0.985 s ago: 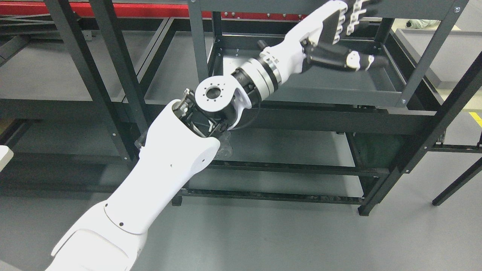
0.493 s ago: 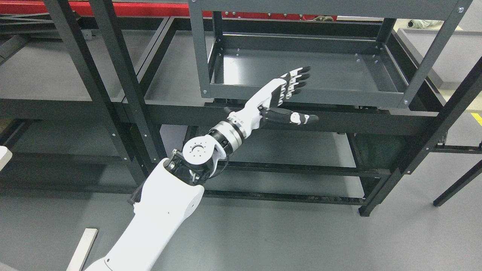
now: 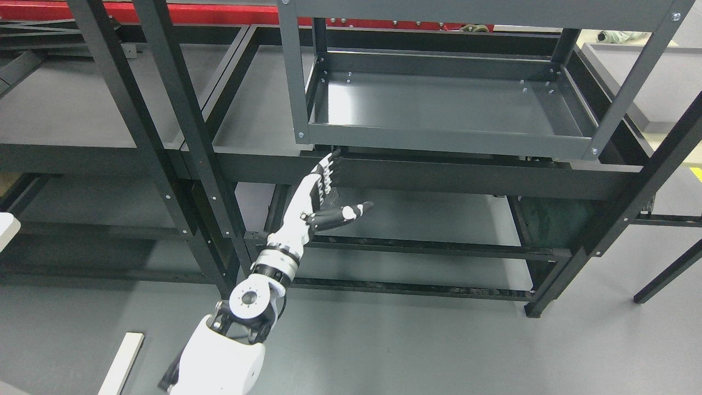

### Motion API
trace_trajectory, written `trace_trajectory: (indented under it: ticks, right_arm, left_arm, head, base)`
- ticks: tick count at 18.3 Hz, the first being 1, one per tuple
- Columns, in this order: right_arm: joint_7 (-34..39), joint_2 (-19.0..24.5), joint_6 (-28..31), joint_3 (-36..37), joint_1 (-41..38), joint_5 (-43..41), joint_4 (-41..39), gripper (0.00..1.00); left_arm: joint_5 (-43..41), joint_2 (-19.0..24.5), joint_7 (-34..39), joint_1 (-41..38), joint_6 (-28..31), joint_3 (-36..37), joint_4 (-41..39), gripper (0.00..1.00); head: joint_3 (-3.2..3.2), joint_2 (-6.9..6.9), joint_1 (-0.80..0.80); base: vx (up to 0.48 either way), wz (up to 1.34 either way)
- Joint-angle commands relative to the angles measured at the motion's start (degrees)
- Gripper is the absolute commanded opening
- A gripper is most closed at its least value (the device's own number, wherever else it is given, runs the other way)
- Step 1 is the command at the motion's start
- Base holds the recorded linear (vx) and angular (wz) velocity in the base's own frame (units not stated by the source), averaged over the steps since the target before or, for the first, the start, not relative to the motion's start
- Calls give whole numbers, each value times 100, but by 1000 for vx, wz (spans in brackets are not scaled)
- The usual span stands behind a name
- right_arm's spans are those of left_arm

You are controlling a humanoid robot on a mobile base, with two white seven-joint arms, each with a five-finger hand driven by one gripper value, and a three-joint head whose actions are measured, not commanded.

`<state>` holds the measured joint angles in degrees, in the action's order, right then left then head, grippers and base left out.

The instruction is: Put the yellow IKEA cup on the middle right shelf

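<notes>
1 arm is showing: the left robot hand [image 3: 321, 195] is reaching up from below with fingers together, gripping nothing. No yellow cup is showing anywhere. The right-hand middle shelf tray [image 3: 447, 140] is lying bare, its raised rim and corner posts [image 3: 289, 71] narrowing any approach.

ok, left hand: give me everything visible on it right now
The left hand is white on its back, with black fingers banded in white and a black thumb with a white segment. It is open, the fingers straight and together, the thumb spread to the right. It holds nothing and touches nothing visible. It hangs before the dark shelf rack, below the middle right shelf.
</notes>
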<state>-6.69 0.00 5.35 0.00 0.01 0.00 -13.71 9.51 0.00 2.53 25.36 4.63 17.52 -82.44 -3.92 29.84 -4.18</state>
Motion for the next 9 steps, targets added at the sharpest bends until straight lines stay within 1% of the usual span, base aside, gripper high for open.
trace_trajectory:
  ticks: [1,2,3,6,9]
  right_arm:
    - [1,-100,1,-97,-80,-141,0,99]
    - [1,-100,1,-97,-80,-141,0,99]
    - [1,-100,1,-97,-80,-141,0,99]
    - [1,-100,1,-97,-80,-141,0,99]
    - [1,-100,1,-97,-80,-141,0,99]
  left_arm:
    - [-125,100,2,-873,-408,-864,-791,99]
    - [-125,100,-24,-1040,-828,-864,-860,99]
    - [-125,100,-33,-1207,-954,-873,-1035,99]
    - [-125,100,-25,-1621,-956,-882,-1178,99]
    - [-125,100,-25,-1701,-964,-1127,-1186,99]
  head:
    - [0,0,0]
    - [0,0,0]
    - [0,0,0]
    - [0,0,0]
    - [0,0,0]
  base:
    - [0,0]
    - [0,0]
    - [0,0]
    - [10,1]
    - [0,0]
